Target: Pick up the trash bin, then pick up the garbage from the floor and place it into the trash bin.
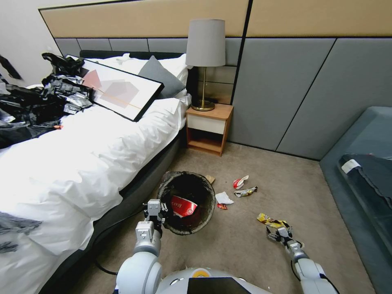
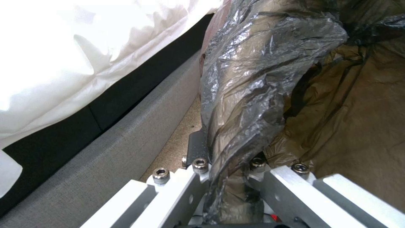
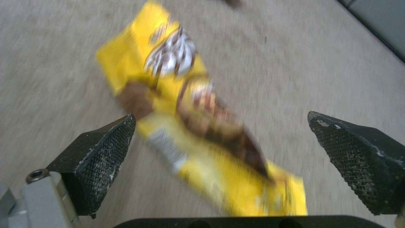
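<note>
The left gripper [image 1: 157, 208] is clamped on the left rim of the trash bin [image 1: 187, 202], its fingers pinching the rim and the black bag liner [image 2: 253, 79] together; in the left wrist view the crumpled liner runs straight down between the two metal fingers, with the grey bed frame [image 2: 105, 152] just to one side of them. The bin sits beside the bed, its mouth turned up toward the head camera, and a red-and-white wrapper [image 1: 183, 206] already lies inside. The right gripper [image 1: 277, 233] is low over the carpet [image 1: 245, 245], jaws spread wide, with the yellow snack packet [image 3: 198, 117] lying flat between and just ahead of its black textured pads [image 3: 101, 152]; neither pad touches it yet. The step in hand looks to be the pick of this packet. To do it well, the gripper should probably come straight down until the pad tips press lightly into the carpet on either side of the packet's narrow middle, then close across the width so the foil buckles upward into the pads instead of sliding away. The packet lies aslant to the jaw line, so a small wrist turn to square the pads across it would likely help. Farther beyond the right gripper, toward the bin, lie a white tissue [image 1: 223, 198], another red-and-white wrapper [image 1: 240, 182] and a darker packet [image 1: 245, 191]. The left arm should hold the bin steady meanwhile.
</note>
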